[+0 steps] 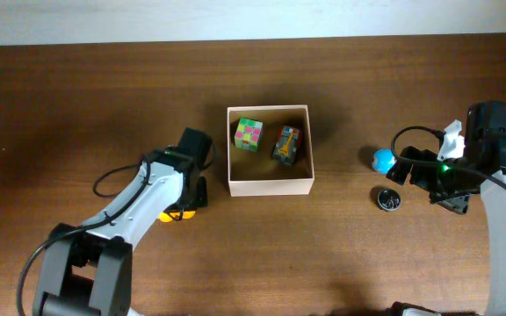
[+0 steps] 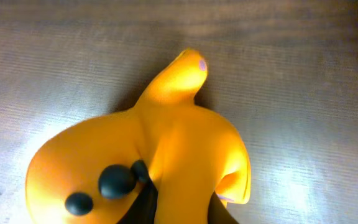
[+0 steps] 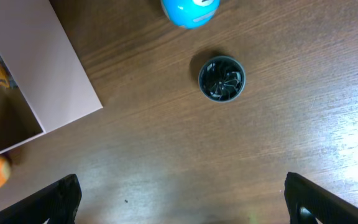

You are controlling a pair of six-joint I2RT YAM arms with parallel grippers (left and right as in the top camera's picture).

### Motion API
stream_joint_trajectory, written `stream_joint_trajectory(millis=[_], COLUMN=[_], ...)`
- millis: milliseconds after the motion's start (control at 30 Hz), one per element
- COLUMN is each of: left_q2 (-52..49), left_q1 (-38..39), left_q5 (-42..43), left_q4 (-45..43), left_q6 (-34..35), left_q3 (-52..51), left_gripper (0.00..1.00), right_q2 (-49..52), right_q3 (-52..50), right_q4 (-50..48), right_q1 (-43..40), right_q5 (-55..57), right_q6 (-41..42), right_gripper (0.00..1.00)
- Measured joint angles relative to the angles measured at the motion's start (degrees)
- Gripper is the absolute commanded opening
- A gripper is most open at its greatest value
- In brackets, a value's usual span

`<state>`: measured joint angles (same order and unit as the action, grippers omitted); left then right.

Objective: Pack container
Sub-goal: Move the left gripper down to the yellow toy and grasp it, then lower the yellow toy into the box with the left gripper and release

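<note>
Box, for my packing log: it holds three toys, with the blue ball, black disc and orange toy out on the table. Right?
No: the overhead view shows two toys in the box, a chequered cube and a printed block. The ball, disc and orange toy are indeed on the table.

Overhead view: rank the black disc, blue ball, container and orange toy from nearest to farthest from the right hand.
1. Black disc, just left of the right hand.
2. Blue ball, left, farther back.
3. Container, table centre.
4. Orange toy, far left.
</note>
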<state>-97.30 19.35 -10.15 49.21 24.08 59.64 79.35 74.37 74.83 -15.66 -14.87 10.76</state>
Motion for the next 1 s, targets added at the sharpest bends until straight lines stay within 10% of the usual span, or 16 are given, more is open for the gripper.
stream_joint_trajectory(millis=[267,833,1000], left_q2=[2.6,-6.0,-14.7], left_q1=[0.6,16.8,17.6], left_q5=[2.1,4.4,6.8], left_q4=[18.3,5.4,4.1], left_q6=[0.0,2.6,3.5], left_q3=[25.2,35.7,35.5], left_gripper=[0.09,0.13,0.62], right_q2=[0.0,0.0,0.0], right_q3=[0.0,0.0,0.0], right_q4=[0.0,0.1,0.1], right_q1=[0.0,0.0,0.0], right_q5=[0.0,0.0,0.0], right_q6=[0.0,0.0,0.0], right_gripper=[0.99,0.99,0.99])
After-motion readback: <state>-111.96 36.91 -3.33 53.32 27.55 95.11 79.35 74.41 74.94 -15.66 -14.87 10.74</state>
